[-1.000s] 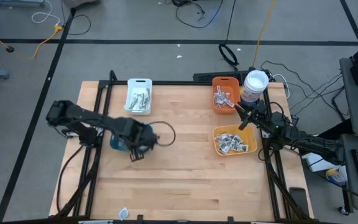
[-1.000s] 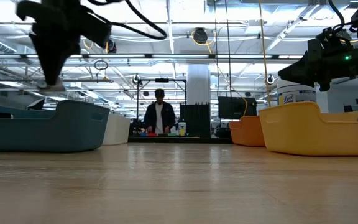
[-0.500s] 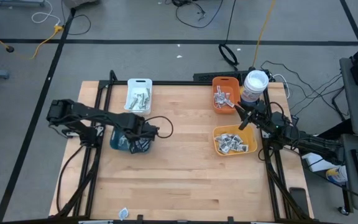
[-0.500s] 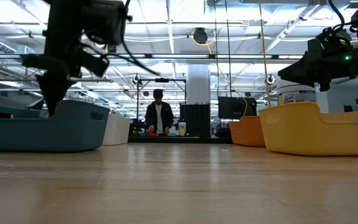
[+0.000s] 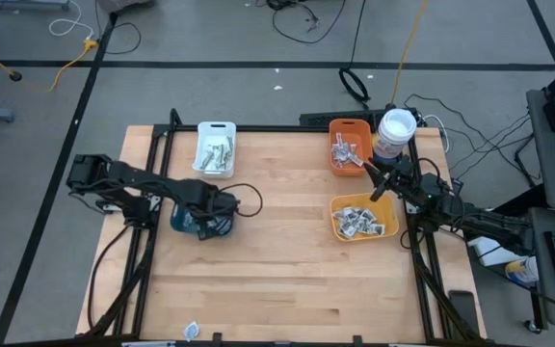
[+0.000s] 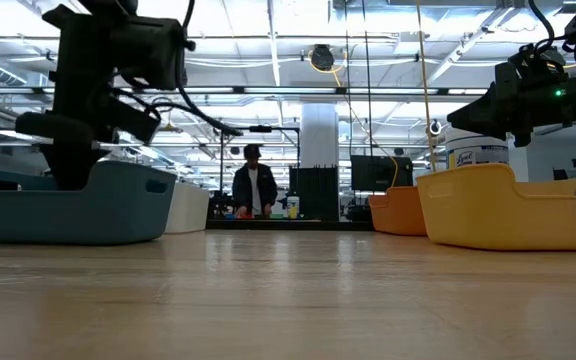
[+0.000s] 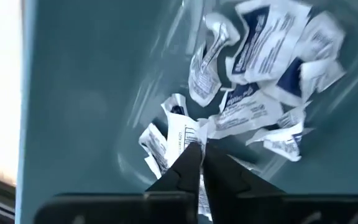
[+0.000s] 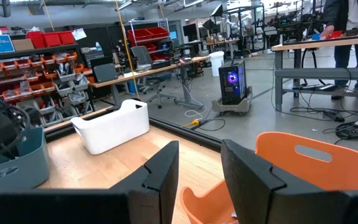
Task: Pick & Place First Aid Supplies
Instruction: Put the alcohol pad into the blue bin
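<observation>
Setting: we see a wooden bench (image 5: 277,260) from above, with four bins, a white bin (image 5: 217,147), a teal bin (image 5: 189,221), an orange bin (image 5: 349,145) and a yellow bin (image 5: 362,218), plus a round white-lidded tub (image 5: 396,133) at the far right.
Supplies: small white packets with blue print, the first aid supplies (image 7: 263,68), lie heaped on the teal bin's floor; more packets show in the white, orange and yellow bins.
Left claw (image 7: 197,163): we see it low inside the teal bin, its two dark fingers pressed nearly together, tips at the edge of the packet heap. A packet edge lies right at the tips; we cannot tell whether it is pinched between them.
Right claw (image 8: 199,168): it waits over the bench's right side, between the orange and yellow bins, fingers apart and holding nothing.
Step in hand: we judge this to be the pick from the teal bin.
Doing it well: we would pinch one packet only, by a free edge, and lift straight up slowly so neighbours slide off and the bin stays put.
Risk: the thin, slick packets may slip or come up in a clump.
</observation>
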### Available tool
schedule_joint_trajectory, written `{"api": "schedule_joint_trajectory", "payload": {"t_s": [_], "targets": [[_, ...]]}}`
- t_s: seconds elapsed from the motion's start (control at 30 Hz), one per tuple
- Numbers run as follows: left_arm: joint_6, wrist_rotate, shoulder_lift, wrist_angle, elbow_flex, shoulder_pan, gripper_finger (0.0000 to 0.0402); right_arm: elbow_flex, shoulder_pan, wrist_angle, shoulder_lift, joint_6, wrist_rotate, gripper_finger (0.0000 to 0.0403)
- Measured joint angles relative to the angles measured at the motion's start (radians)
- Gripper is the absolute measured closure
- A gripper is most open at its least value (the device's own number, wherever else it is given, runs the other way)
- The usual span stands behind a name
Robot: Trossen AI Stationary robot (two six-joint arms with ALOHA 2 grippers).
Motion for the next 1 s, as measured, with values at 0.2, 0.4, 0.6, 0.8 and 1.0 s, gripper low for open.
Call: {"api": "schedule_joint_trajectory", "payload": {"t_s": [0.2, 0.4, 0.6, 0.8, 1.0], "targets": [[-0.027, 0.019, -0.073, 0.030, 0.000, 0.000, 0.0316, 0.000, 0.000, 0.000, 0.000, 0.000, 0.000, 0.0286], [-0.144, 0.023, -0.134, 0.018, 0.004, -0.003, 0.0198, 0.000, 0.000, 0.000, 0.000, 0.000, 0.000, 0.0286], [-0.347, 0.048, -0.166, -0.063, 0.036, -0.037, 0.0126, 0.000, 0.000, 0.000, 0.000, 0.000, 0.000, 0.0287], [-0.617, 0.131, -0.169, -0.116, 0.057, -0.076, 0.0104, 0.000, 0.000, 0.000, 0.000, 0.000, 0.000, 0.0287], [-0.928, 0.210, -0.168, -0.114, 0.057, -0.197, 0.0114, 0.000, 0.000, 0.000, 0.000, 0.000, 0.000, 0.0287]]}}
